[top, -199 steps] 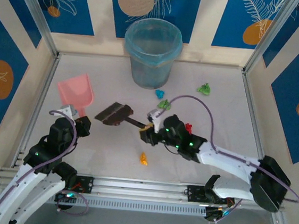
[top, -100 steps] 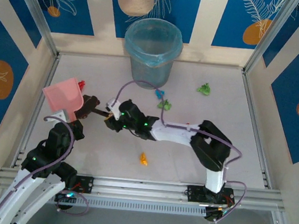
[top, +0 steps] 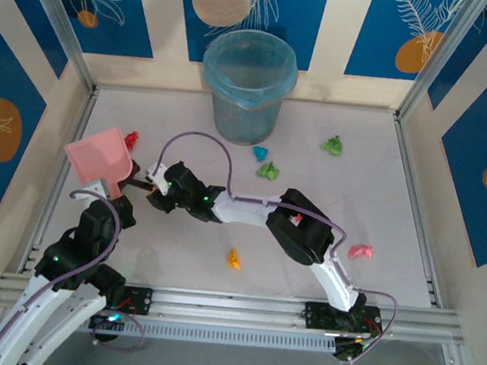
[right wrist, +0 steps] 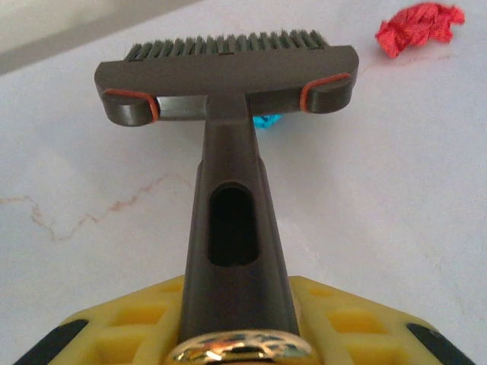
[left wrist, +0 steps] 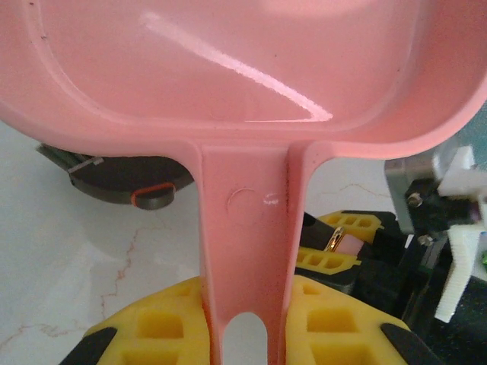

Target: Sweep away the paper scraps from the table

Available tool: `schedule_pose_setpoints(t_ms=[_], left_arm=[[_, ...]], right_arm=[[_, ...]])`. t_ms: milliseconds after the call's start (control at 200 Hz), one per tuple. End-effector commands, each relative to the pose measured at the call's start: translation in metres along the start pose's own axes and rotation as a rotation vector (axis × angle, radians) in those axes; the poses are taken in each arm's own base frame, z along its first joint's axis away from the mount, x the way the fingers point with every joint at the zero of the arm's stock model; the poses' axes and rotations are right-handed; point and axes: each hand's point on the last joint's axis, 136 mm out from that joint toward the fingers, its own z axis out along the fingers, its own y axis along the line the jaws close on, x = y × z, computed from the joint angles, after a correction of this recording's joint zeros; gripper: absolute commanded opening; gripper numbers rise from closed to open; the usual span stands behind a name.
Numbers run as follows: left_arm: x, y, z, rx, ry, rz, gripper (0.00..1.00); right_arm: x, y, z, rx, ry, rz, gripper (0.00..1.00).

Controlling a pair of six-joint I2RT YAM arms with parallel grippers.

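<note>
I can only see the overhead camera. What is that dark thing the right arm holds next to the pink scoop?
Observer: A dark grey hand brush. Its handle is clamped between the yellow pads of the right claw.
Operator: Is any paper hiding right at the brush?
Observer: Yes, a cyan paper scrap peeks out from just behind the brush head.
Operator: And is the scoop really held, or just lying there?
Observer: Held. The left wrist camera shows the pink dustpan with its handle between the yellow pads of the left claw.
</note>
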Motion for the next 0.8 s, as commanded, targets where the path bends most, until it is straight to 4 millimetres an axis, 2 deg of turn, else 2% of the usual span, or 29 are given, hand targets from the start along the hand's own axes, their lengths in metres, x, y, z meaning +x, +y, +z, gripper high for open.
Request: schedule_pose_setpoints(t_ms=[0,160,385,455,650,795], left_arm=[[-0.001,0.008,0.001,-0.041,-0.015,-0.006,0.0],[0.001,0.008,0.004,-0.044,-0.008,-0.005,0.0],[0.004,0.005,0.007,-0.036,0.006,-0.008,0.0],[0.006,0.003,0.008,-0.026,0.013,-0.003,0.0],[0.015,-0.017,0.017,0.047,0.071,0.032,0.0],[0.024,-0.034,0.025,0.102,0.125,0.062,0.0]], right_arm=[[0.001,-0.007,-0.004,0.03,-0.004,-0.011,0.0],[0.027,-0.025,-0.025,0.071,0.05,0.046,0.0],[0.049,-0.041,-0.077,0.142,0.066,0.125,0.0],[0.062,-0.049,-0.095,0.173,0.086,0.169,0.0],[0.088,-0.076,-0.148,0.253,0.119,0.371,0.0],[0.09,-0.087,-0.181,0.247,0.097,0.522,0.0]])
